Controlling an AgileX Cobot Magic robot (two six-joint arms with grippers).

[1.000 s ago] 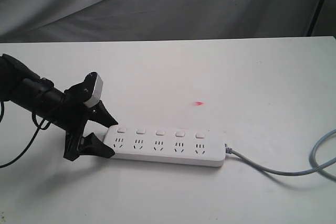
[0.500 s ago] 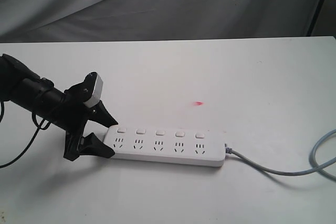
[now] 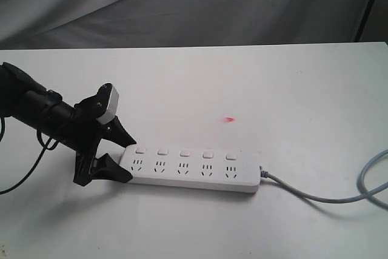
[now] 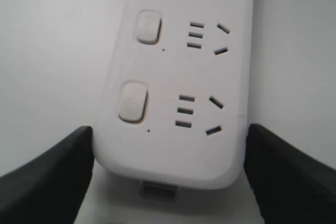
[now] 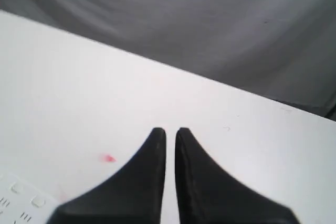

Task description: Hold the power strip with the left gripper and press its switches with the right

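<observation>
Clamping the left end of the power strip point(image 3: 191, 171), the left gripper point(image 3: 126, 161) had one black jaw against the far long edge and the other against the near one. The left wrist view showed both jaws flush with the plastic, so this read as a wide grip rather than an idle straddle. The strip lay flat on the white table point(image 3: 291, 89), towards its near side, running left to right. Its grey cable point(image 3: 321, 197) left the right end and curled off to the right.

The five switches point(image 3: 185, 153) ran along the strip's far edge, one beside each socket, and nothing touched them. The right gripper point(image 5: 170, 132) was outside the exterior view. Its own camera showed the two pointed fingers drawn almost together, holding nothing, above bare table near a small red spot point(image 3: 229, 119), with only a corner of the strip in sight.

Pressing had apparently not begun. Doing it well probably meant keeping those fingers closed as one blunt tip and bringing it down squarely onto the middle of one button at a time. A push off-centre, or towards the free right end, could pivot the strip about the clamp, so the left hold needed to remain firm.
</observation>
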